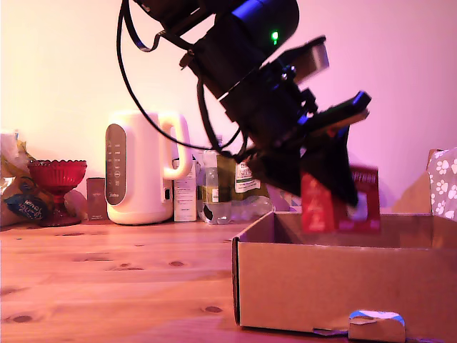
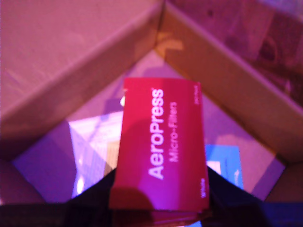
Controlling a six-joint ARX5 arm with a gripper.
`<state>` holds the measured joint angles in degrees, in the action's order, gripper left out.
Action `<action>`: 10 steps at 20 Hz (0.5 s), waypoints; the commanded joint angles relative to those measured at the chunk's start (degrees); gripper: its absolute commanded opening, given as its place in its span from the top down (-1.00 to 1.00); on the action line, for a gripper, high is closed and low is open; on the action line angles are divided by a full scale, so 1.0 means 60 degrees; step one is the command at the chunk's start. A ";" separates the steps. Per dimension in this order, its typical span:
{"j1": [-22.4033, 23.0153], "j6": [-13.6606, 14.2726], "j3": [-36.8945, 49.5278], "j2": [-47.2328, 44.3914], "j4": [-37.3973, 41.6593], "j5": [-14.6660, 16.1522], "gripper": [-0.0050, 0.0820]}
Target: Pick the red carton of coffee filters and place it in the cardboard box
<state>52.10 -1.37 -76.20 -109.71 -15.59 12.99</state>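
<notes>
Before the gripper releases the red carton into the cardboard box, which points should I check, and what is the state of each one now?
1. Red AeroPress carton is held in the gripper: ok.
2. Carton is over the cardboard box opening, in both views: ok.
3. Carton is low enough to release: not ok, most of it shows above the rim in the exterior view.
4. Landing spot is free: cannot tell, a blue and white item lies on the box floor underneath.
5. Gripper is clear of the box walls: ok.
</notes>
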 commanded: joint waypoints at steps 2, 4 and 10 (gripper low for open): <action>0.0033 -0.0025 -0.0182 -0.0339 0.0036 0.0284 -0.38; 0.0029 -0.0025 -0.0484 -0.0335 -0.0412 0.0561 -0.77; 0.0018 0.0007 -0.1475 0.0062 -0.2033 0.0681 -0.06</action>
<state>52.10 -1.37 -86.15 -110.19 -26.55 16.88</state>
